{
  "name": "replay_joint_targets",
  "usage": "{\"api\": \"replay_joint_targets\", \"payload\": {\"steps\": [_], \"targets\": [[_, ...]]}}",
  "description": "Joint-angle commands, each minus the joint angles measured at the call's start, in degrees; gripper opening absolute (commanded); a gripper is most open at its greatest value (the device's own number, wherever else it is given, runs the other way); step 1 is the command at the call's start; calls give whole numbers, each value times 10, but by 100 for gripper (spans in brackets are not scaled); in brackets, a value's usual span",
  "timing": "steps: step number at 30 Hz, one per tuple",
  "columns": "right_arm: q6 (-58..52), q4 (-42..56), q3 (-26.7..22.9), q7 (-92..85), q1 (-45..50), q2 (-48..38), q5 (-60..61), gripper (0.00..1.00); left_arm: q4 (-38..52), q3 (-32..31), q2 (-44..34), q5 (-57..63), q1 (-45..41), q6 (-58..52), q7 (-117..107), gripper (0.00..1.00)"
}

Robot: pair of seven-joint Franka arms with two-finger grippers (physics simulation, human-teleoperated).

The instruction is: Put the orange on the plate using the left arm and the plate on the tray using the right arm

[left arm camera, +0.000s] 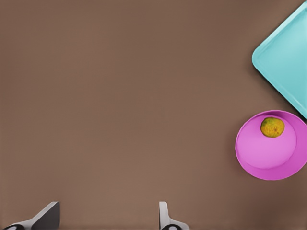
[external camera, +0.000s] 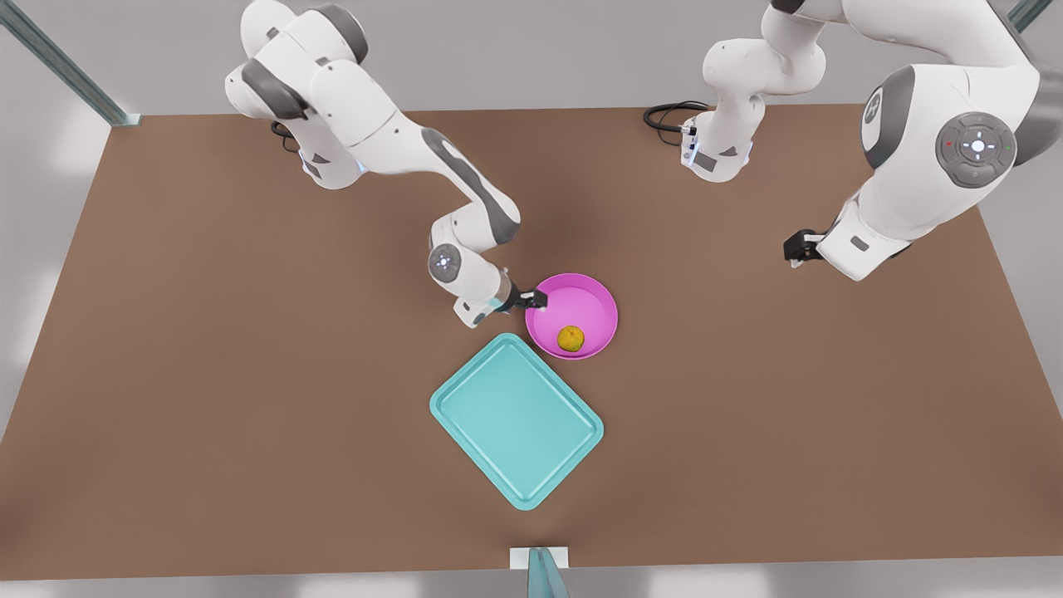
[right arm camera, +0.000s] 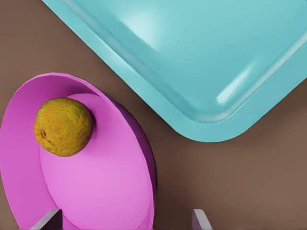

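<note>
The orange (external camera: 570, 338) sits loose on the plate (external camera: 591, 301) beside the tray (external camera: 516, 419). The right gripper (external camera: 534, 301), fingers apart, straddles the rim; a tilted lift could roll it off (left gripper (external camera: 796, 248) waits, spread).

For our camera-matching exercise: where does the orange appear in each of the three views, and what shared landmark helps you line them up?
Front view: the orange lies in the pink plate, near the rim facing the teal tray.
Left wrist view: the orange is again in the plate's tray-side part.
Right wrist view: the orange sits close up in the plate.
Shared landmark: the tray's edge nearest the plate.
</note>
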Motion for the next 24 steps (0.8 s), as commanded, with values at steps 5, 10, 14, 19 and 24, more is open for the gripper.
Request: {"api": "replay_joint_targets", "payload": {"steps": [5,10,14,19,24], "targets": [[10,23,0,4,13,33,2,100,10,-2,-1,-1,0,-4,19,100],[10,29,0,4,21,48,2,100,10,-3,3,-2,0,-3,20,100],[10,48,5,4,33,63,2,100,10,-3,3,-8,0,-5,20,100],[10,52,5,3,34,70,0,75,10,-3,1,-10,0,-13,20,100],[9,53,5,-3,34,77,-1,57,10,-3,3,-11,0,-13,20,100]]}}
